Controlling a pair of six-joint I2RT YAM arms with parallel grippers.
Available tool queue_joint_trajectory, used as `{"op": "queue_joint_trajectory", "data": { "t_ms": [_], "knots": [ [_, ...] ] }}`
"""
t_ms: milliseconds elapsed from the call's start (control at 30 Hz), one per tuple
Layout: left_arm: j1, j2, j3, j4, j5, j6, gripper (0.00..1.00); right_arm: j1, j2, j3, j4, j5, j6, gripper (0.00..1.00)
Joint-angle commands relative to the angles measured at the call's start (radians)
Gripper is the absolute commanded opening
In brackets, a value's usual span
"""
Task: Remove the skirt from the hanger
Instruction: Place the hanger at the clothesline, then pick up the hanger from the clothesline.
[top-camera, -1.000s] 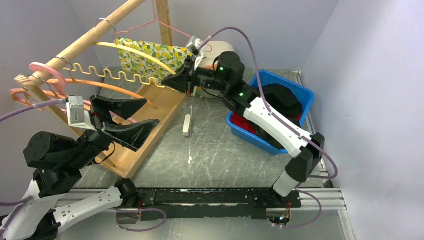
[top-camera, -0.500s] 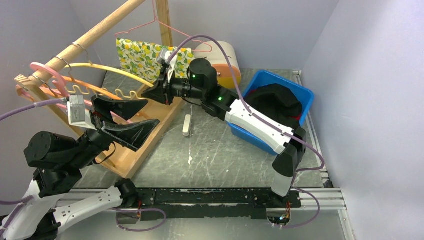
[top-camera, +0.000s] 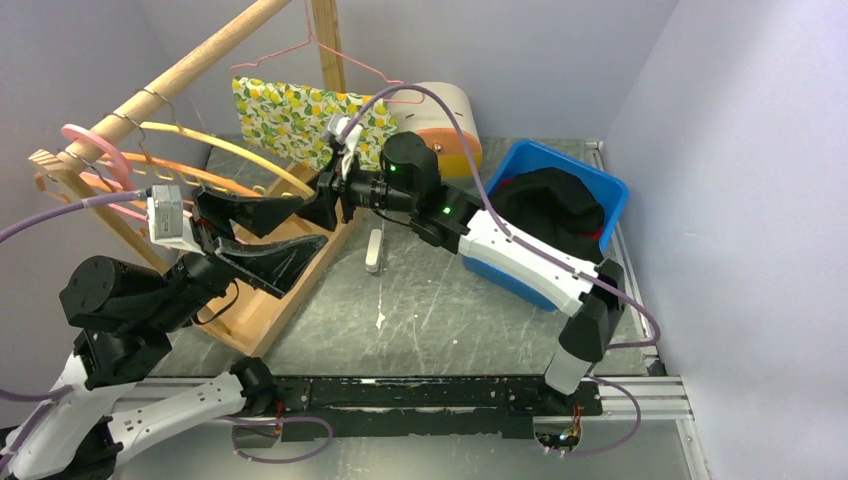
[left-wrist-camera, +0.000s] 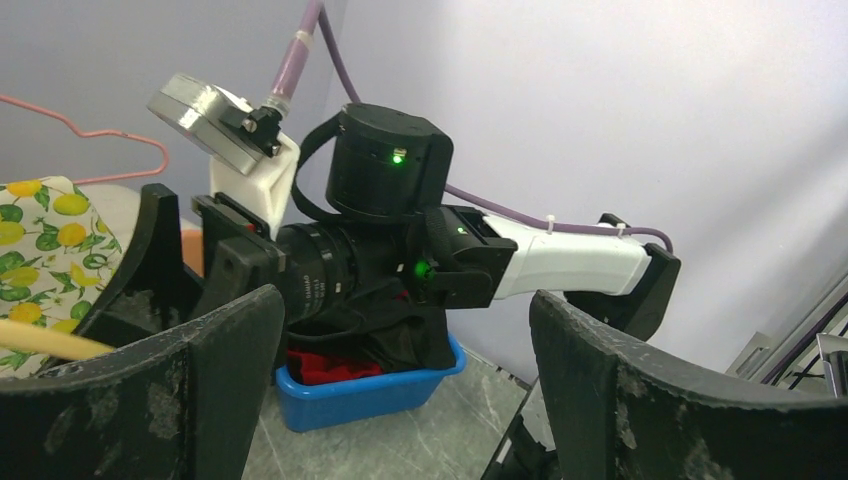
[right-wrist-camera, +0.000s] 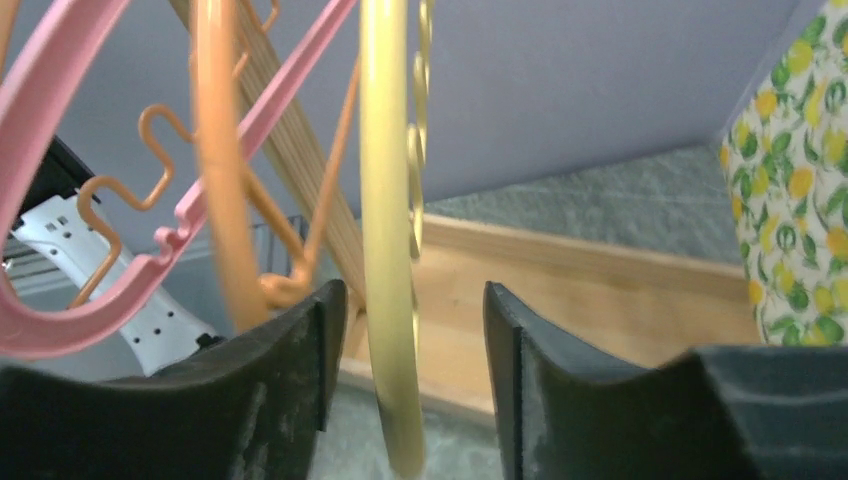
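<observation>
Hanging from the pink wire hanger (top-camera: 270, 55) on the wooden rail (top-camera: 190, 65), the lemon-print skirt (top-camera: 300, 120) sits at about 11 o'clock in the overhead view, beyond both arms. The right end effector (right-wrist-camera: 405, 310) stands partly open around the yellow hanger (right-wrist-camera: 385, 200), with a gap on each side. The left end effector (left-wrist-camera: 405, 300), at 9 o'clock, gapes wide and holds nothing. A blue bin (top-camera: 610, 190) rests on the tabletop (top-camera: 430, 310) at 2 o'clock.

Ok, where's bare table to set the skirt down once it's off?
The near centre of the table is bare, between the wooden rack base and the blue bin, nearer than the small white object. It is crowded around the hangers and the skirt, back left.
</observation>
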Motion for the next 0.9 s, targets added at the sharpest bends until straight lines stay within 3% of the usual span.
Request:
{"op": "queue_joint_trajectory", "data": {
  "t_ms": [0,100,200,567,867],
  "knots": [
    [0.000,0.001,0.009,0.021,-0.001,0.004,0.96,0.003,-0.123,-0.088,-0.001,0.101,0.002,0.65],
    [0.000,0.004,0.011,0.019,-0.002,0.011,0.97,0.002,-0.207,-0.155,-0.031,0.166,-0.006,0.81],
    [0.000,0.015,0.015,0.018,-0.001,0.026,0.97,0.002,-0.306,-0.250,-0.061,0.222,-0.027,0.90],
    [-0.001,0.009,-0.015,0.046,-0.009,0.044,0.98,-0.032,-0.529,-0.486,-0.169,0.544,-0.023,1.00],
    [-0.001,0.003,-0.009,0.042,0.005,0.035,0.97,-0.301,-0.429,-0.375,-0.117,0.374,0.090,1.00]
  ]
}}
